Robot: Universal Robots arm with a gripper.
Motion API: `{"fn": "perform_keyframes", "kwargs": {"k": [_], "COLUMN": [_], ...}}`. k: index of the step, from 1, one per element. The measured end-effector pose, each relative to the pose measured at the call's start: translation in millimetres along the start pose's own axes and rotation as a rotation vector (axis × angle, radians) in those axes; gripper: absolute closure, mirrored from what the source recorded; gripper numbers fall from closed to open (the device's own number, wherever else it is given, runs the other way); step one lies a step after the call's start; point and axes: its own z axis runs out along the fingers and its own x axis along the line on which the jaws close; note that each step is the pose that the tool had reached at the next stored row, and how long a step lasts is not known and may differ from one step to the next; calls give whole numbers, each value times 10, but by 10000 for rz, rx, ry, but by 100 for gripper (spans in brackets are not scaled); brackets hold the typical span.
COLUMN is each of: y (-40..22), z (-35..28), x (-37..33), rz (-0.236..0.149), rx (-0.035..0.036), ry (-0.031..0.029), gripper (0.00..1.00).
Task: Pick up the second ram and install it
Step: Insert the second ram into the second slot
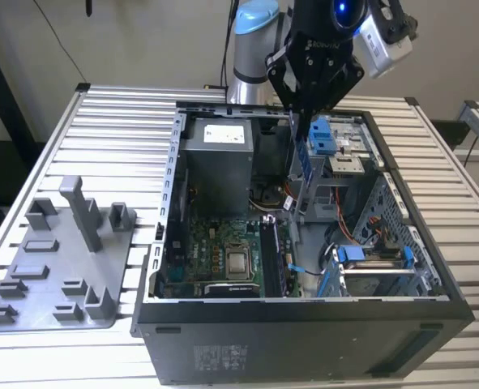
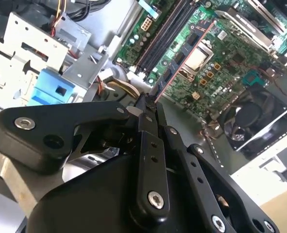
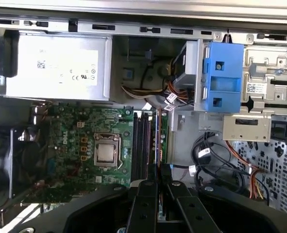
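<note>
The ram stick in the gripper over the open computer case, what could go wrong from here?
The second ram seems held near one end by the gripper, with most of its length sticking out, so it may tilt or slip. The memory slots are narrow and close together; a slight offset could land it on a slot wall or in the wrong slot. Loose cables lie beside the slots and might snag.

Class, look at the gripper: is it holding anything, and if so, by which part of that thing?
Yes. The gripper holds the second ram, jaws shut on one end of the stick, while the rest of it projects out over the motherboard.
</note>
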Motion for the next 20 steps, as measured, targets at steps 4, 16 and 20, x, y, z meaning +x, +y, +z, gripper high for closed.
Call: {"fn": "perform_keyframes", "kwargs": {"k": [4, 16, 20], "y": [-3, -35, -48], "z": [5, 72, 143], "x": [0, 96, 109], "rz": [4, 20, 42], "rx": [3, 9, 12], "ry": [-4, -9, -16], "gripper": [86, 86, 86]}}
